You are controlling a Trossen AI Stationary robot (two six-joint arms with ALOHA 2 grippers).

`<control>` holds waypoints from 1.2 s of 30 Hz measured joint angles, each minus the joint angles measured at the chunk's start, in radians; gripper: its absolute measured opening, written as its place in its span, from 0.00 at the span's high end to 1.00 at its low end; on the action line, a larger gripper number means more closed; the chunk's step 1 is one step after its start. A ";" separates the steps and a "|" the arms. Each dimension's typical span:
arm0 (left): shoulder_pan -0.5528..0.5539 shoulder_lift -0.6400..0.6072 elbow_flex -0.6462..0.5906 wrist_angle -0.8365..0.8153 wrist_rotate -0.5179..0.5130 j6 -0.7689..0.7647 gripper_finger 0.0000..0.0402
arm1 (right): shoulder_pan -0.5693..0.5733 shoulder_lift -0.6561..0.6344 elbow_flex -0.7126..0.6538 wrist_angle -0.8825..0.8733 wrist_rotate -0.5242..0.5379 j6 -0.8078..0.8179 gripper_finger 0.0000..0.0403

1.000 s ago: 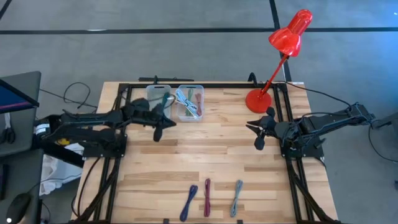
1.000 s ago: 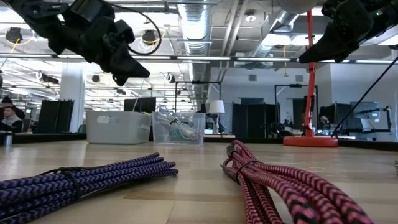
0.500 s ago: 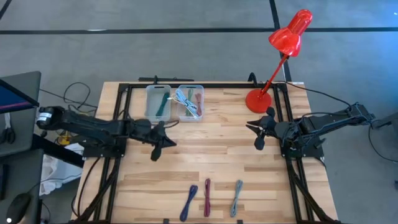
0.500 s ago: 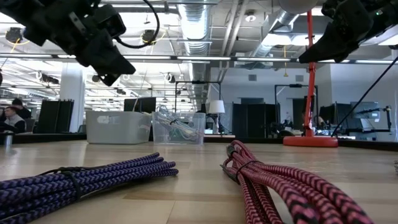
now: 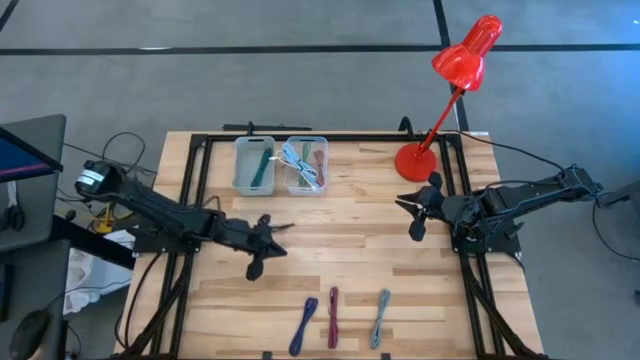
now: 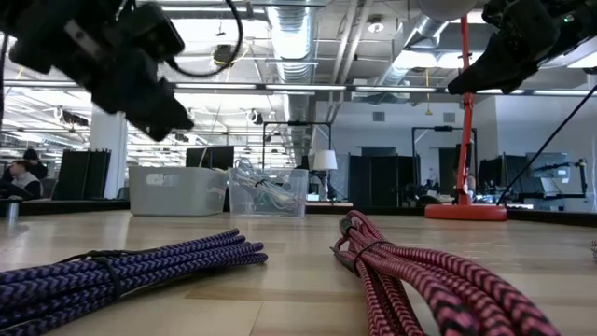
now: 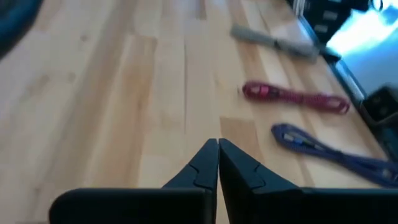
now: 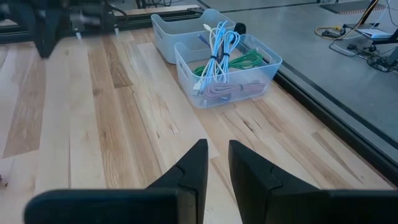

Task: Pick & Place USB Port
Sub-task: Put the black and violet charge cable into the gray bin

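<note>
Above the bare middle of the pale wooden slatted worktop (image 5: pixel 330 235), between the two clear plastic bins (image 5: pixel 282 165) at the far edge and the row of three coiled cables at the near edge, the left hand (image 5: pixel 262 247) hangs with its dark fingers pressed together and nothing between them. The cables to be moved lie side by side: a purple braided cable (image 5: pixel 304 325), a dark red braided cable (image 5: pixel 333 317) next to it, and a grey braided cable (image 5: pixel 381 318) on the far side of the red one from the purple. They sit close together, so a hand coming down on one could catch or drag its neighbour; and with the fingers closed, it must open first or it will merely push the coil across the wood. A loose braided coil may also sag or slip from a pinch taken off its tied middle. The right hand (image 5: pixel 417 208) waits near the base of the red desk lamp (image 5: pixel 414 160), fingers slightly parted and empty. Compared with a second earlier, the left hand has left the neighbourhood of the bins and swung toward the cable row, its arm stretching further across the worktop, while the right hand, the bins and the three cables lie as they did.
</note>
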 joint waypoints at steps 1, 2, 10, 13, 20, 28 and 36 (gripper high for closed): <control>-0.004 0.034 0.001 0.023 0.004 0.000 0.96 | 0.000 0.000 0.000 0.000 0.000 0.000 0.86; -0.004 0.068 0.005 0.050 0.016 -0.004 0.96 | 0.000 0.000 0.000 0.000 0.000 0.000 0.86; 0.010 0.206 0.068 0.138 0.137 -0.106 0.84 | 0.000 0.000 0.000 0.000 0.000 0.000 0.86; 0.010 0.213 0.069 0.136 0.173 -0.177 0.78 | 0.000 0.000 0.000 0.000 0.000 0.000 0.86; 0.000 0.213 0.069 0.135 0.196 -0.261 0.67 | 0.000 0.000 0.000 0.000 0.000 0.000 0.86; -0.052 0.217 0.069 0.151 0.145 -0.265 0.64 | 0.000 0.000 0.000 0.000 -0.001 0.000 0.86; -0.069 0.389 0.095 0.244 0.158 -0.277 0.64 | 0.000 0.000 0.000 0.008 -0.001 0.000 0.86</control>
